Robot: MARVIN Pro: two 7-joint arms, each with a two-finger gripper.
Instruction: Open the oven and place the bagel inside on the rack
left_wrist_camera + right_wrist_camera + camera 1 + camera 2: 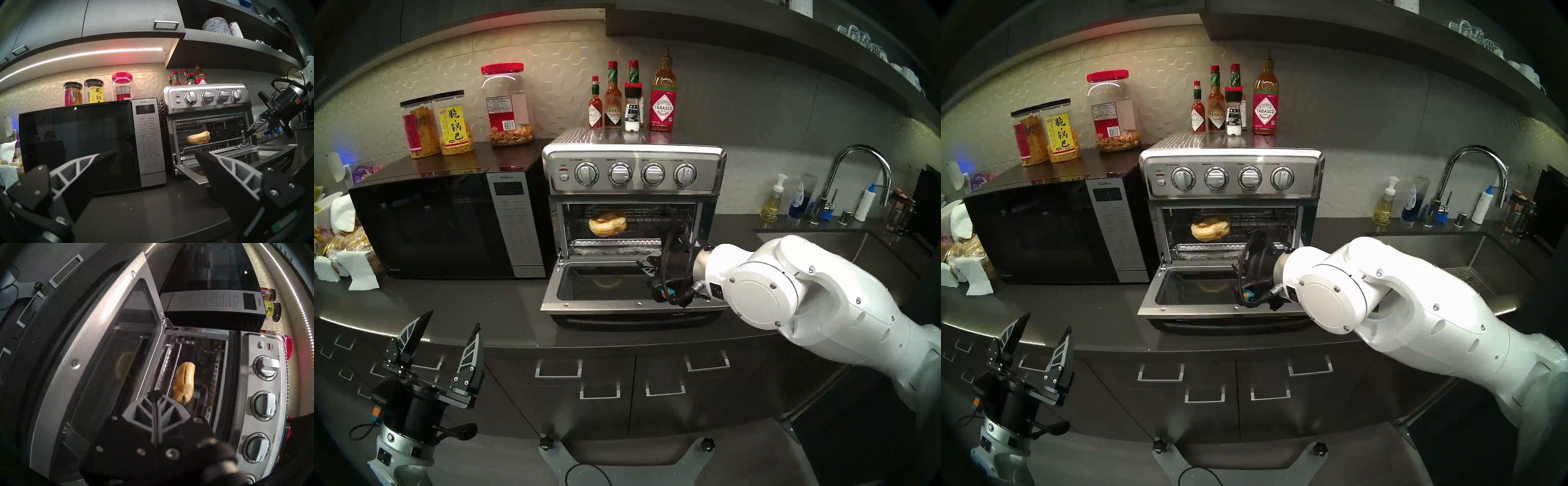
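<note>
**Bagel resting inside the open oven**

Looking through the head camera, I see the oven point(633, 190) on the counter point(466, 305) with its glass door point(605, 285) dropped flat. The bagel point(607, 225) lies on the rack point(639, 225), toward the cavity's left side. My right gripper point(153, 395) hovers over the door just outside the opening, jaws pressed together, holding nothing. My left gripper point(449, 342) sits well apart near the counter's front edge, jaws spread, empty. A black microwave point(449, 220) stands beside the oven.
</note>
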